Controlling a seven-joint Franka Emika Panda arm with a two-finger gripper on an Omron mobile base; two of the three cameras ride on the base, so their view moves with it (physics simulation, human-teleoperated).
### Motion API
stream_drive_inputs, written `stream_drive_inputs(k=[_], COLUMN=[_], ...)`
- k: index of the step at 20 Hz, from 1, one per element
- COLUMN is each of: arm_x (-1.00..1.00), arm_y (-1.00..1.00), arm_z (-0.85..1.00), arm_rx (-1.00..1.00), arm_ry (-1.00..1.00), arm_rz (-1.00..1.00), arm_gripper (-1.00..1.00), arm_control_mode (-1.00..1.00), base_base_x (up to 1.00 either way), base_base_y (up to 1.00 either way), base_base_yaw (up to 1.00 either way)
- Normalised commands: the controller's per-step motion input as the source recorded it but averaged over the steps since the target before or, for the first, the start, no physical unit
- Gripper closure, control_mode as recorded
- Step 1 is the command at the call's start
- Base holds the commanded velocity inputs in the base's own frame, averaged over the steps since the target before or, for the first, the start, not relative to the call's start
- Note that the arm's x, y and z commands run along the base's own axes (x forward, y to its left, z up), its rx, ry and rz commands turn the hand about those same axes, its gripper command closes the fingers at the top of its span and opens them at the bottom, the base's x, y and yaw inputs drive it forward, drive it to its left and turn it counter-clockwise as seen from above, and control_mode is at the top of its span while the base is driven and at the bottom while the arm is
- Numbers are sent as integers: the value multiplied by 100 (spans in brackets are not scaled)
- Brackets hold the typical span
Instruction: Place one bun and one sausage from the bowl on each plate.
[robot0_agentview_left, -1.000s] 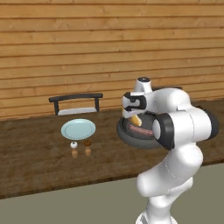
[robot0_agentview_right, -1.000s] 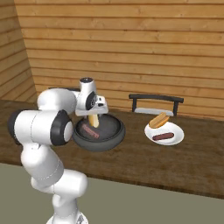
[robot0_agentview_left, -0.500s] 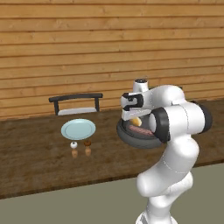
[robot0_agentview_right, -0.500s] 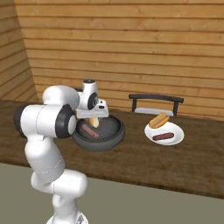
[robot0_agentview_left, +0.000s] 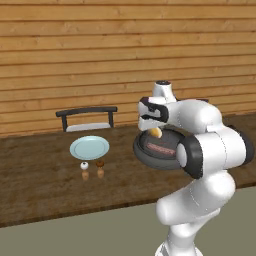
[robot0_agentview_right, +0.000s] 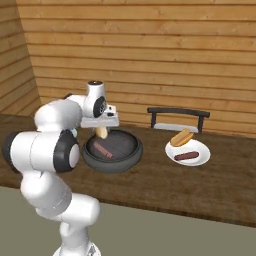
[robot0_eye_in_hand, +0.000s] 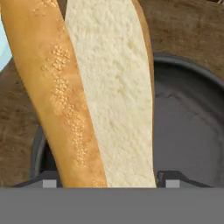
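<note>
Clearly the job is about half done. Nearest the robot, on the wooden desk (robot0_agentview_right: 210, 192), sits the dark bowl (robot0_agentview_right: 113, 159), with one sausage (robot0_agentview_right: 103, 148) lying on its floor. Above the bowl's far-left rim hangs the tool (robot0_agentview_right: 101, 131), and a bun (robot0_eye_in_hand: 94, 94) stands between its two fingers, lifted off the bowl's bottom; in the hand view the bun runs up from between the fingertips, golden crust on one side and white cut face on the other, with the bowl's rim behind it. The tool is closed part-way, gripping the bun across its width.

Farther right in the right base view, the white plate (robot0_agentview_right: 201, 149) already carries a bun and a sausage side by side, so that plate looks finished. In the left base view the pale blue plate (robot0_agentview_left: 89, 148) lies well to the left of the bowl, with two small shakers (robot0_agentview_left: 92, 169) just in front of it. I judge that it is waiting for this bun and then the last sausage. Behind each plate stands a dark-backed chair (robot0_agentview_left: 86, 116) against the plank wall.
</note>
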Motion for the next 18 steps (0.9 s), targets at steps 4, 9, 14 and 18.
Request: stream_drive_inputs(k=[4,9,14,18], arm_x=[-54,-28,14,37], arm_y=[100,100,100,100], arm_z=[82,38,0,-6], arm_rx=[0,0,0,0], arm_ry=[-5,0,2,8], arm_rz=[0,0,-1,-5], arm_gripper=[100,100,100,100], arm_control_mode=[-100,-100,-100,-100], base_base_x=[0,0,0,0], base_base_y=[0,0,0,0], base_base_yaw=[0,0,0,0])
